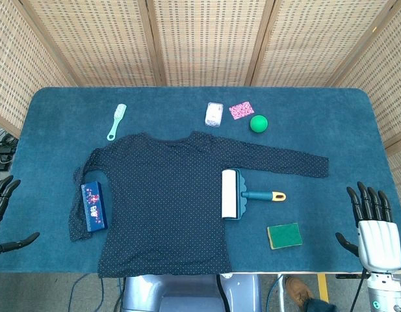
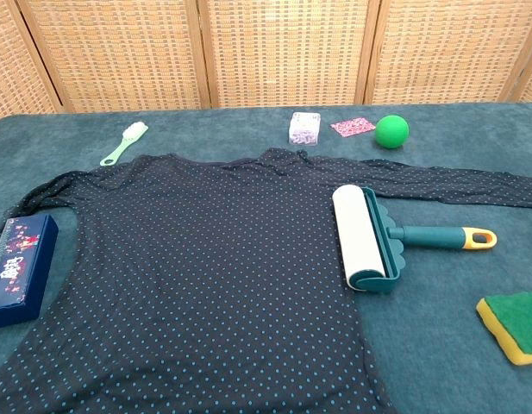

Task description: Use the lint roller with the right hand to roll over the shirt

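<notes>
Spread flat across the middle of the blue table (image 1: 51, 107): a dark dotted shirt (image 1: 164, 201), neck toward 12 o'clock, one sleeve reaching out toward 3 o'clock, the other bent down at 9 o'clock. Lying on the shirt's 3 o'clock edge: the lint roller (image 1: 231, 194), white drum on the fabric, teal handle with a yellow end pointing to 3 o'clock over bare table. In the chest view, the same lint roller (image 2: 362, 237) resting on the shirt (image 2: 197, 276), untouched by either hand.

At 4 o'clock from the roller, well apart: the right hand (image 1: 377, 234) at the table's near corner, fingers upright and spread, holding nothing. At the 9 o'clock edge, only partly in frame: the left hand (image 1: 4, 214), fingers spread, likewise holding nothing.

Also on the table: a dark blue box (image 1: 93, 207) on the bent sleeve, a mint brush (image 1: 117, 121) at 11 o'clock, a small white packet (image 1: 214, 114), a pink patterned card (image 1: 241, 110) and a green ball (image 1: 258, 123) near 12 o'clock, and a green and yellow sponge (image 1: 284, 235) at 5 o'clock of the roller.
</notes>
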Controlling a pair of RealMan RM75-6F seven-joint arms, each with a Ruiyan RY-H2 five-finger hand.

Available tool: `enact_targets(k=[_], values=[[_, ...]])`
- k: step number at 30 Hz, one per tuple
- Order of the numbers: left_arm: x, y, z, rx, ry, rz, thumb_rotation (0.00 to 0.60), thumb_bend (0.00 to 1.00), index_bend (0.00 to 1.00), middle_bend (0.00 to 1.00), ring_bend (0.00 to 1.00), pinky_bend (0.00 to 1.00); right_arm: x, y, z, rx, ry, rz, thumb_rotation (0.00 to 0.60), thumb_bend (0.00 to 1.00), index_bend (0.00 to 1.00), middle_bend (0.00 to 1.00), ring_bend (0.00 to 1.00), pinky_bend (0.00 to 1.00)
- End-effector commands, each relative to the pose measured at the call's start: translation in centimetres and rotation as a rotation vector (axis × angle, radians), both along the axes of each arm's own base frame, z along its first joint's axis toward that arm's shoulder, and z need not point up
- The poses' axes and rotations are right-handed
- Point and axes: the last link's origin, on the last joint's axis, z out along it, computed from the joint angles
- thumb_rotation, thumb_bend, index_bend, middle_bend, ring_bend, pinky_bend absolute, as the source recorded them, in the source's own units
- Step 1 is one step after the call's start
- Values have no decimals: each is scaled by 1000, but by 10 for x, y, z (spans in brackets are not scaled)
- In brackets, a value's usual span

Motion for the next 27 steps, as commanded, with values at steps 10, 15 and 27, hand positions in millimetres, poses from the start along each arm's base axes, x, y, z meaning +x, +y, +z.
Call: enact_targets(k=[10, 15, 27], values=[[-1, 0, 3, 13, -14, 0, 600, 0, 0, 0, 0, 0, 7, -22, -9, 66, -7, 15, 600, 0, 0, 146, 162, 32], [-4, 6, 3, 6, -19, 22, 600, 0, 0, 0, 0, 0, 29, -78, -28, 189, 7, 83, 600, 0, 0, 732, 761, 823], [-8, 19, -4, -9, 7, 65, 600, 0, 0, 0, 0, 0, 72, -147, -87, 476, -19, -26, 600, 0, 50, 1000, 1000, 1000]])
